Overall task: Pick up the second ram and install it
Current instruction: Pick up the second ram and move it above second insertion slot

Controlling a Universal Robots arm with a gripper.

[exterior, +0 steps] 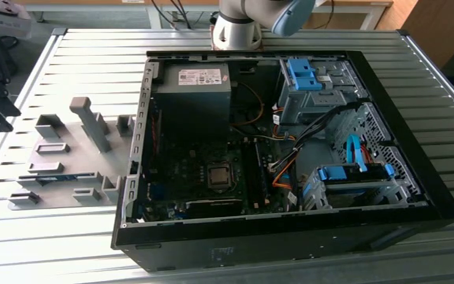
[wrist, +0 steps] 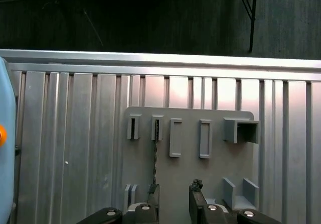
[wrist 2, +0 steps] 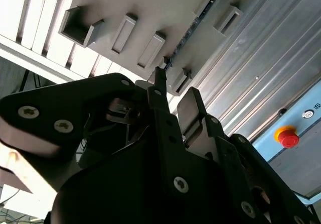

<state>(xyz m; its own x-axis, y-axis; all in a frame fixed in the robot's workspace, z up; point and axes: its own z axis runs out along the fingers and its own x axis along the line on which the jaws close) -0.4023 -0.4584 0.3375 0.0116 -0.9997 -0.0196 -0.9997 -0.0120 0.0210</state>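
The gripper (wrist: pixel 174 200) is open, its fingers (wrist: pixel 153 199) apart with nothing between them, and it hangs over the grey fixture (wrist: pixel 185 176). Just past the fingertips the ram (wrist: pixel 155 153) stands on edge in the fixture's slots. Its near end lines up with one finger, not with the gap, and I cannot tell whether they touch. Both wrist views show the ram edge-on, so its chips and sticker are hidden. The finger bases are cut off. Farther off, the open case (exterior: pixel 290 242) lies on the table (exterior: pixel 93 59).
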